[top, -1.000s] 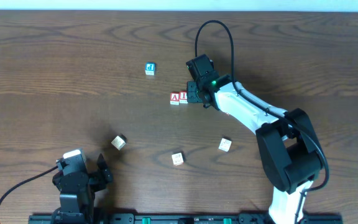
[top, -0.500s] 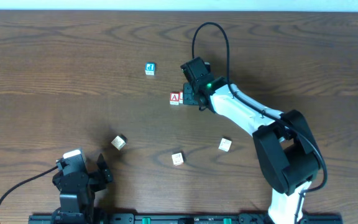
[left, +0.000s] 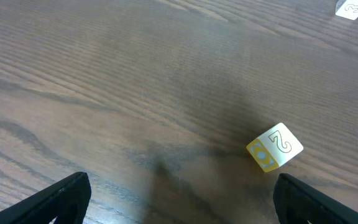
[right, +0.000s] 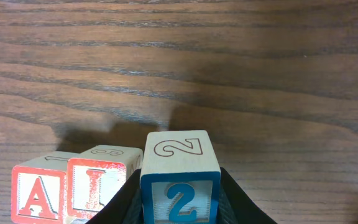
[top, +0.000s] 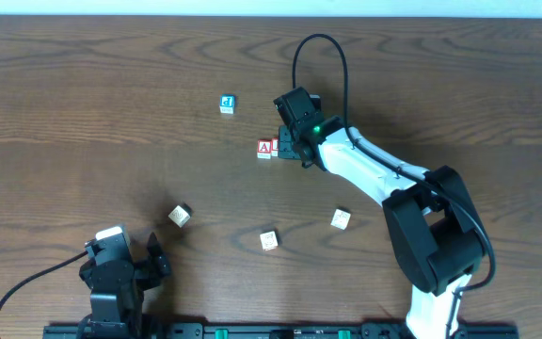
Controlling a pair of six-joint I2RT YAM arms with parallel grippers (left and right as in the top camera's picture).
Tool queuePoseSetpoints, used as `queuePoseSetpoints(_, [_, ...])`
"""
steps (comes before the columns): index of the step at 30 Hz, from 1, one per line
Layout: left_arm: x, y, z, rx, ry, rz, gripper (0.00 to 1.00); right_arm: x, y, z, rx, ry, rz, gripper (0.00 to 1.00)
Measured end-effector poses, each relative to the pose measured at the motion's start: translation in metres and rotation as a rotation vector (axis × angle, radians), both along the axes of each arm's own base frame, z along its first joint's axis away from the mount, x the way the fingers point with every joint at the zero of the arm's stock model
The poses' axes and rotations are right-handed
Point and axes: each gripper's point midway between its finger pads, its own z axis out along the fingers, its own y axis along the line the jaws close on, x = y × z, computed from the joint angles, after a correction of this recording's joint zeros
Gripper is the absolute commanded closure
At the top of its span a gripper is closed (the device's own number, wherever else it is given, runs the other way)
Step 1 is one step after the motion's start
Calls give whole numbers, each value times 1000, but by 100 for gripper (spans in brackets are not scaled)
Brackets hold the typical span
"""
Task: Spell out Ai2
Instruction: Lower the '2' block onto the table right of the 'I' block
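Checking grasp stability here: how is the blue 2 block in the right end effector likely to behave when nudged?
The blue 2 block looks like rigid wood, so it probably won't deform between the fingers. Its flat square faces suggest sliding, not rolling.

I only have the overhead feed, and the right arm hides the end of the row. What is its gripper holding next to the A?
Observer: The right wrist view shows the right gripper shut on a blue 2 block.
Operator: Is the I in place?
Observer: Yes, a red I block stands between the A block and the 2.
Operator: And the left arm?
Observer: The left gripper is open, with a yellow 2 block lying tilted ahead of it.
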Motion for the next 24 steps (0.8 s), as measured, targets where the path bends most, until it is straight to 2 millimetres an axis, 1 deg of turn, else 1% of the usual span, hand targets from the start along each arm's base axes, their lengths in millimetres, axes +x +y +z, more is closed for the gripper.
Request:
queuePoseSetpoints(10, [0,0,0,0,0,0,5,-2,0,-8,-7,13,-1,98])
queuePoseSetpoints(24, [0,0,0,0,0,0,5,-6,0,-10,-6,32,4,97])
